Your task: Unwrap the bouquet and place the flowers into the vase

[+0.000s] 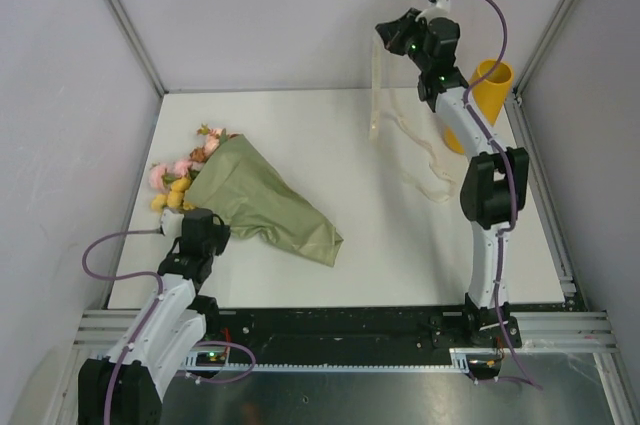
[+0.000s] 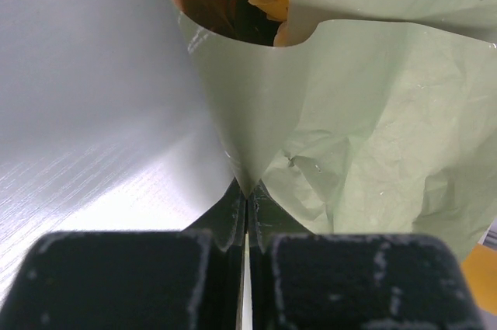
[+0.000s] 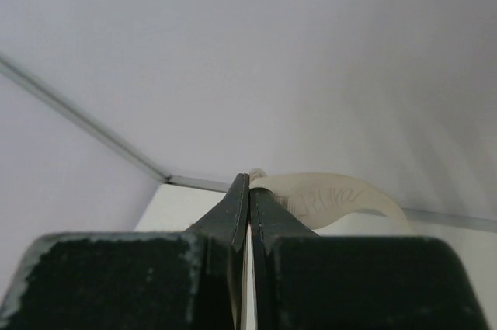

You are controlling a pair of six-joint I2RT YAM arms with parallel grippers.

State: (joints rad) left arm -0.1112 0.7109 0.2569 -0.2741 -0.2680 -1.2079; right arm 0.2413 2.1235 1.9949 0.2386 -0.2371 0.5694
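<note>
Left gripper [image 2: 247, 196] pinches bouquet [image 1: 235, 190] by its paper [image 2: 349, 151], anchoring it. Right gripper [image 3: 248, 190] pinches ribbon [image 1: 376, 95] aloft, seemingly untied, over far-right corner.

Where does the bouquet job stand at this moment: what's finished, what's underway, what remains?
Done: the cream ribbon is off the bouquet, held up well clear of it by the right gripper, which is shut on it. In hand: the left gripper pinches an edge of the green paper. Left: the paper is wrapped around the flowers, and none are in the vase.
</note>
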